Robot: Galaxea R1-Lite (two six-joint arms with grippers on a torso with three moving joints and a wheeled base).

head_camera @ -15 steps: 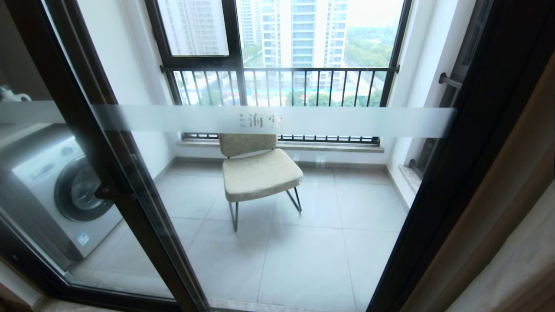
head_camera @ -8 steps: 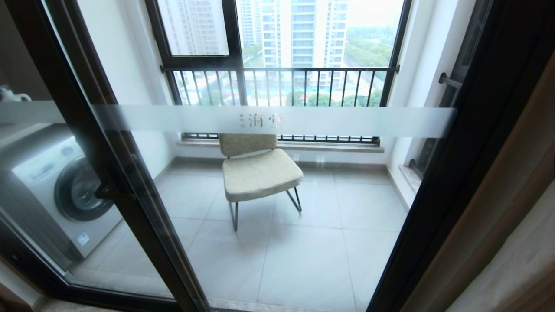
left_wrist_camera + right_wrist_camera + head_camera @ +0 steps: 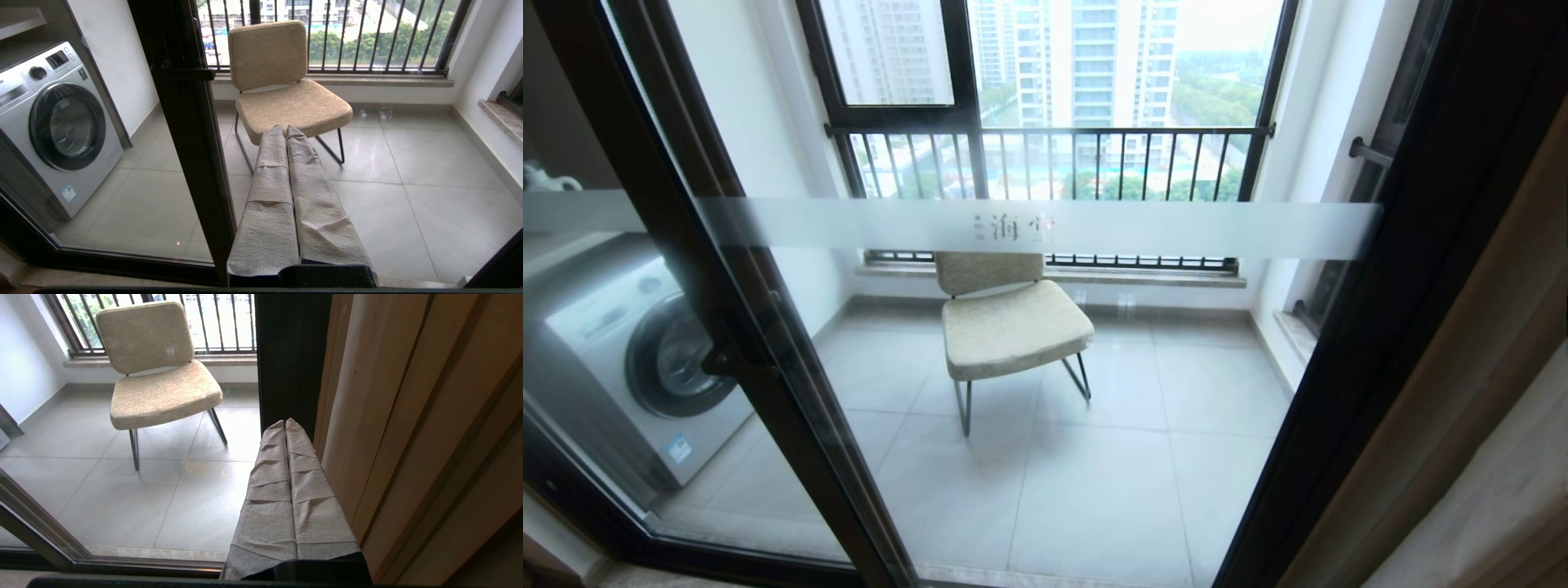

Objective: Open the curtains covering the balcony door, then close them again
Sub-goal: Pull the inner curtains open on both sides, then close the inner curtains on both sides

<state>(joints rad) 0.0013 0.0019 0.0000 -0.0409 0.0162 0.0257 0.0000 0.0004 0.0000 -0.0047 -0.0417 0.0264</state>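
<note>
The balcony door (image 3: pixel 1176 230), black-framed glass with a frosted band, stands uncovered in the head view. The curtains (image 3: pixel 1494 384) hang bunched in beige folds at its right edge. Neither arm shows in the head view. My left gripper (image 3: pixel 285 127), wrapped in grey fabric, is shut and empty, pointing at the glass beside the door's middle post (image 3: pixel 192 143). My right gripper (image 3: pixel 284 421) is shut and empty too, close beside the curtain folds (image 3: pixel 408 416) and the door's right frame (image 3: pixel 290 355), touching neither.
Behind the glass, a beige chair (image 3: pixel 1013 327) stands on the tiled balcony floor. A washing machine (image 3: pixel 645 359) sits at the left. A black-framed window with a barred railing (image 3: pixel 1045 163) closes the far side.
</note>
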